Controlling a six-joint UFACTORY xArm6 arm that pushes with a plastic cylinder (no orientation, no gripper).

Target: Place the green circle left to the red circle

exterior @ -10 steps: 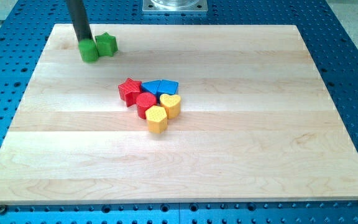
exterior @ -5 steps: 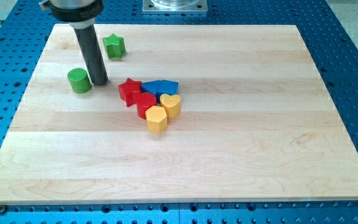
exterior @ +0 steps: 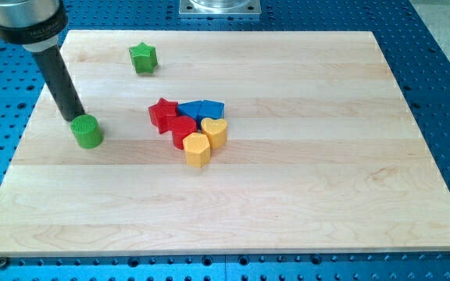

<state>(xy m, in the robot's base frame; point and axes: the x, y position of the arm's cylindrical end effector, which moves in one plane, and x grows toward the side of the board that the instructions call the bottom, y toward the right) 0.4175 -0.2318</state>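
Observation:
The green circle (exterior: 88, 131) lies on the left part of the wooden board (exterior: 287, 195). My tip (exterior: 74, 118) touches its upper left edge. The red circle (exterior: 183, 130) sits in a tight cluster at the middle of the board, well to the right of the green circle. Around it are a red star (exterior: 162, 113) at the upper left, two blue blocks (exterior: 202, 109) above, a yellow heart (exterior: 214, 131) at the right and a yellow block (exterior: 197, 149) below.
A green star (exterior: 142, 57) stands alone near the board's top edge, left of centre. The board rests on a blue perforated table (exterior: 444, 94). A metal mount (exterior: 219, 7) shows at the view's top.
The green circle has slid from beside the green star down toward the view's bottom and slightly left. My tip swung from its right side to its upper left. The green star shifted slightly right.

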